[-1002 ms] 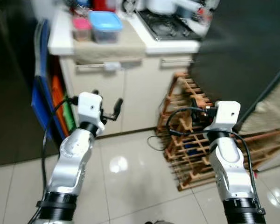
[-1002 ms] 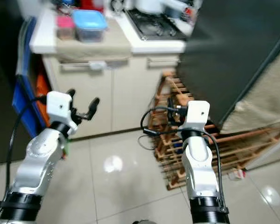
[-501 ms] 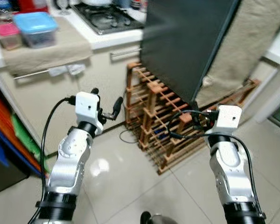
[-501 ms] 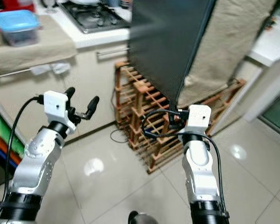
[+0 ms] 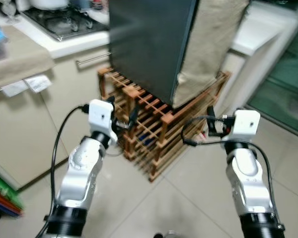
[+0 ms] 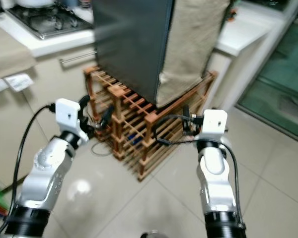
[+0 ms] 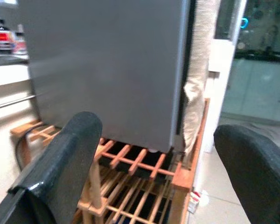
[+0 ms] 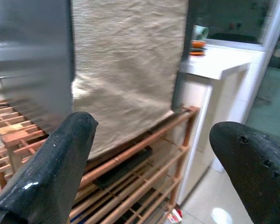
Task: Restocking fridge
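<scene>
Your left gripper (image 5: 130,119) is raised in front of you with its two black fingers spread apart and nothing between them; your right gripper (image 5: 209,124) is up at about the same height on the right, its fingers (image 8: 56,158) also wide open and empty. Both point toward the dark grey fridge (image 5: 149,39), which stands just beyond them, raised on a wooden slatted rack (image 5: 154,144) that rests on the pale tiled floor (image 5: 198,193). A beige cloth (image 5: 208,44) hangs down the fridge's right side, to the rack's top rail. To the left sits a kitchen counter (image 5: 49,47) with a gas hob (image 5: 64,22) on top and cream cabinet fronts below; to the far right is a white ledge (image 5: 260,29).

You carry nothing to stock yet, so judge the fridge as the first thing to handle. Its door will likely feel heavy and stiff, held by a magnetic seal, and the smooth metal face looks slippery for narrow fingers. I cannot make out a handle from here; the likeliest hold is the vertical door edge near the front corner, where the left wrist view shows a dark seam (image 7: 189,74). Hook one finger behind that edge, not on the flat face. The draped cloth is soft and will shift or bunch, so keep your right fingers off it. The fridge rests on a light timber rack, so pull steadily, since a jerk could rock it
</scene>
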Motion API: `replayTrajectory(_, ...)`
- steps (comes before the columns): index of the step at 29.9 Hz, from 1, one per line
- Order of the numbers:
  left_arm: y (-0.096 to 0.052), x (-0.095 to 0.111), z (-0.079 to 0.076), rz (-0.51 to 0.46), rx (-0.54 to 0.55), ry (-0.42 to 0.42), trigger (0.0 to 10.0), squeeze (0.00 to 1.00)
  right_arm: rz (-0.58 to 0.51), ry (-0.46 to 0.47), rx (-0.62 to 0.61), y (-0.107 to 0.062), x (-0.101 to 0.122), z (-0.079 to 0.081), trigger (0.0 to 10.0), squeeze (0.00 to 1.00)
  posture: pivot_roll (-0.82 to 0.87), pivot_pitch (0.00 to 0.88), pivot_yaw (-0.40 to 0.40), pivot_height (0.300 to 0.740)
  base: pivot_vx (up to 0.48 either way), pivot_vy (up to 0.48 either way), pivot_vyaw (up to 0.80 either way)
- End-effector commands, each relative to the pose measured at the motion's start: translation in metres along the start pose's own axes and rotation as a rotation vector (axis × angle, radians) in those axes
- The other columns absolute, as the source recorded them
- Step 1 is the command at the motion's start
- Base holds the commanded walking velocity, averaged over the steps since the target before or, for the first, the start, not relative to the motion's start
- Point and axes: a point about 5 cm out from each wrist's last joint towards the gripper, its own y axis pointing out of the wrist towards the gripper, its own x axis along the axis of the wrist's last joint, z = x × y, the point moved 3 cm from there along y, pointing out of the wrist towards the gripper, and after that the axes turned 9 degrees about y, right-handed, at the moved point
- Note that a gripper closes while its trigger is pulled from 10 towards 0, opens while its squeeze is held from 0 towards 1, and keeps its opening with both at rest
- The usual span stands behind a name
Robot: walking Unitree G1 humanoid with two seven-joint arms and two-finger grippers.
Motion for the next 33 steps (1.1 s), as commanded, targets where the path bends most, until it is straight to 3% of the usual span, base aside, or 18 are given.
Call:
replayTrajectory(1,0.004,0.000,-0.009,-0.004,-0.040,-0.022,10.0,0.00,-0.029,-0.009,-0.047,-0.001,0.007,-0.012,10.0,0.00,-0.07,0.000,0.006,0.740,0.000,0.000,-0.75)
replayTrajectory(9,0.010,0.005,-0.007,-0.022,0.017,-0.054,10.0,0.00,-0.075,-0.047,-0.021,0.002,0.020,-0.014,10.0,0.00,-0.07,0.000,-0.010,0.740,0.000,0.000,-0.76)
replayTrajectory(19,0.014,0.009,-0.004,-0.026,0.078,-0.023,10.0,0.00,-0.040,-0.059,0.029,0.005,0.014,-0.005,10.0,0.00,-0.07,0.000,-0.029,0.740,0.000,0.000,0.00)
replayTrajectory(33,0.014,0.015,-0.005,-0.052,0.079,-0.014,10.0,0.00,-0.046,-0.072,0.026,0.008,0.015,-0.007,10.0,0.00,-0.07,0.000,-0.021,0.740,0.461,0.000,0.00)
